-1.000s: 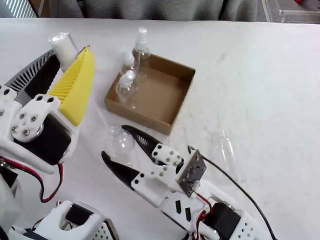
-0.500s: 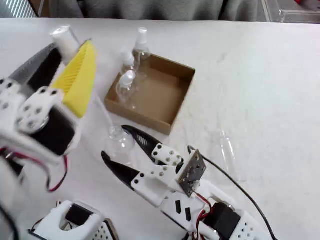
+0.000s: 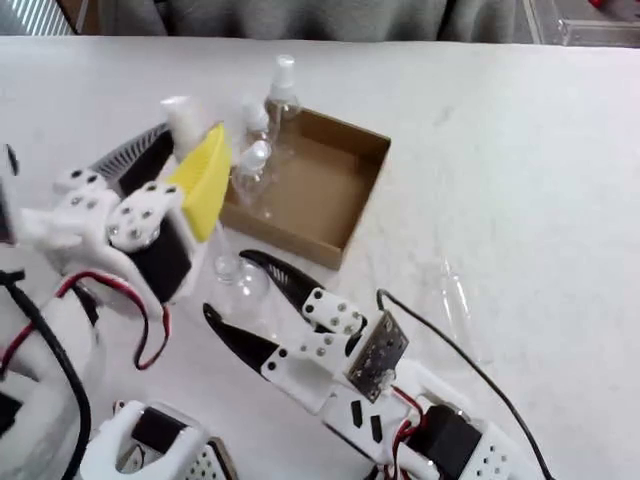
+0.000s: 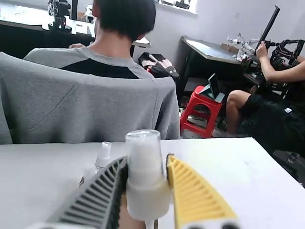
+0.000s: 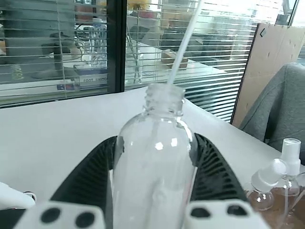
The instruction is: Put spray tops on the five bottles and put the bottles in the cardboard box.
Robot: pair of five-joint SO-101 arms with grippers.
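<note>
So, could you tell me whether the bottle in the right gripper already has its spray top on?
No, the bottle has a bare neck, with just a thin tube reaching its mouth.

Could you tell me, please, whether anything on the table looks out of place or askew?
What looks like a clear bottle lies on its side on the table, to the right of the cardboard box in the high view. Inside the box, one capped bottle leans instead of standing upright.

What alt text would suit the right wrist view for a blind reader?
A clear, uncapped bottle sits clasped in the robot's black right gripper, with a white table behind it. A thin white tube slants down to its open neck; capped bottles stand farther off.
</note>
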